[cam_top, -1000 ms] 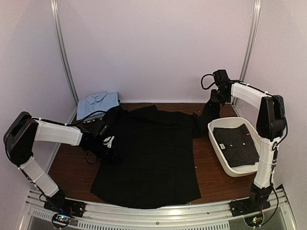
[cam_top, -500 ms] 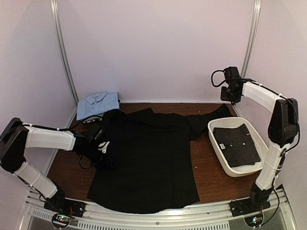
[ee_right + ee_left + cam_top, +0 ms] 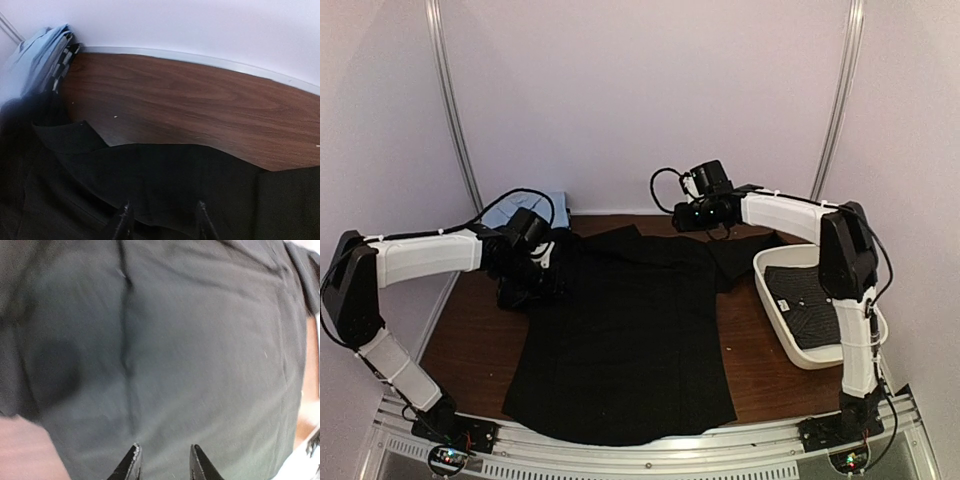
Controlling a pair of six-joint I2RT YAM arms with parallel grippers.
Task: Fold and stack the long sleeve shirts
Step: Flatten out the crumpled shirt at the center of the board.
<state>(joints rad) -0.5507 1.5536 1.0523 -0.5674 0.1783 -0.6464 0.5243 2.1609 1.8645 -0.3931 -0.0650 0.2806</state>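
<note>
Hovering at frame left, left gripper (image 3: 162,460) is showing parted, empty jaws over the plain black cloth button-up shirt (image 3: 630,340), which is lying spread flat mid-frame. Right gripper (image 3: 161,220), upper centre-right, is gaping empty above the collar edge. The cloth is looking soft, light and floppy, so pinching a shoulder seam is looking best.

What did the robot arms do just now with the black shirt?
The right gripper let go of the sleeve of the black shirt at the far right and swung left over its collar edge, jaws open. The left gripper moved back along its left side. The patterned shirt in the white basket and the blue shirt stayed put.
</note>
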